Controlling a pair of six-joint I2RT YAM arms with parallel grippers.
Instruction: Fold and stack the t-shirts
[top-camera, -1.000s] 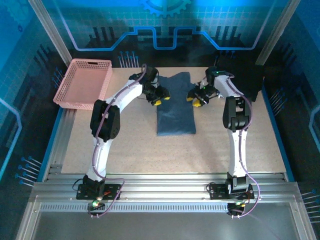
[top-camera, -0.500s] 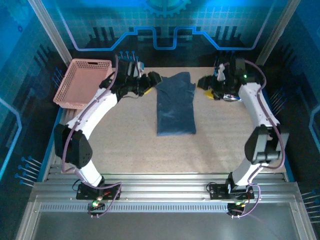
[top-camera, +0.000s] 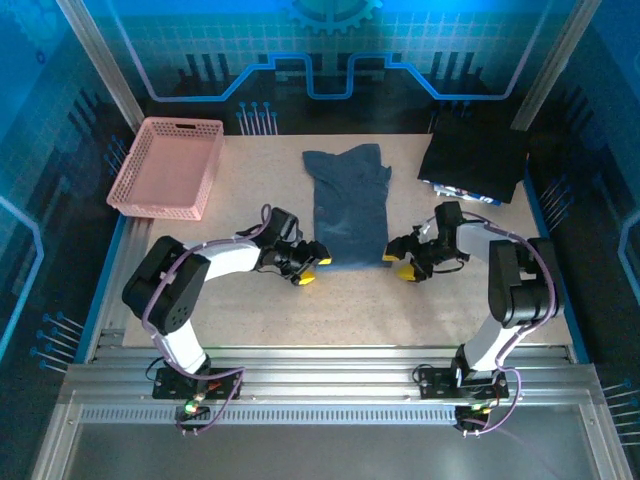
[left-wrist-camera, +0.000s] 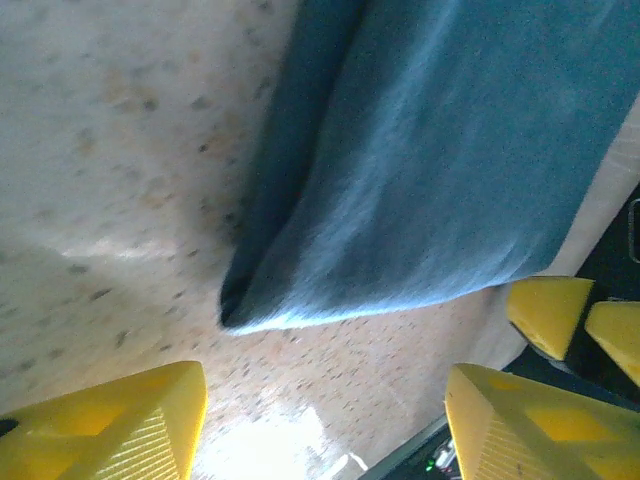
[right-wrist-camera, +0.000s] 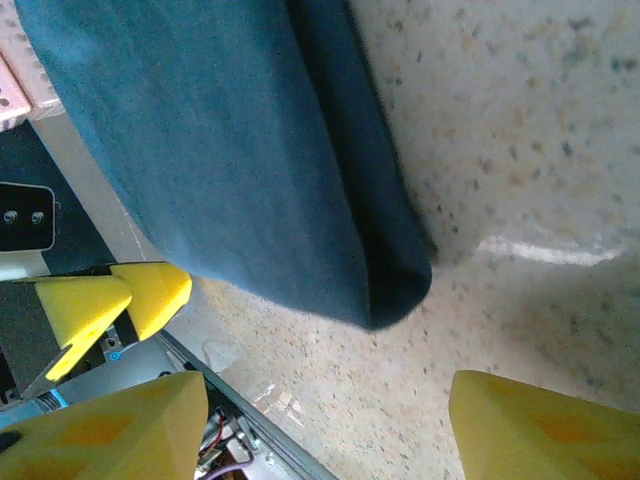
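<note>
Progress, near hem: one t-shirt (top-camera: 350, 215) lies mid-table (top-camera: 300, 310), sides already folded in to make a narrow strip. Its near end is squared off.
Progress, far end: the collar and a sleeve edge look loose and uneven at the far end of the strip.
Progress, far edge: a pink basket (top-camera: 160, 211) stands at the far left and a dark flat item (top-camera: 475, 165) at the far right. I cannot tell whether that item is more shirts.
Done, in my judgement: the lengthwise fold only.
Left, in my judgement: the crosswise fold of this shirt, then stacking. I see no finished stack.
Left gripper (top-camera: 311, 270): low over the table, just beside the near left corner of the strip. The jaws are spread, with bare table between my yellow fingertips (left-wrist-camera: 110, 425). It holds nothing, and the cloth corner lies just ahead, apart from the pads.
Right gripper (top-camera: 399, 263): it mirrors the left one at the near right corner. The jaws are spread and hold nothing, and the folded corner lies just beyond my fingertips (right-wrist-camera: 530, 425), not touching.
Next move, judged: close on both near corners together.
</note>
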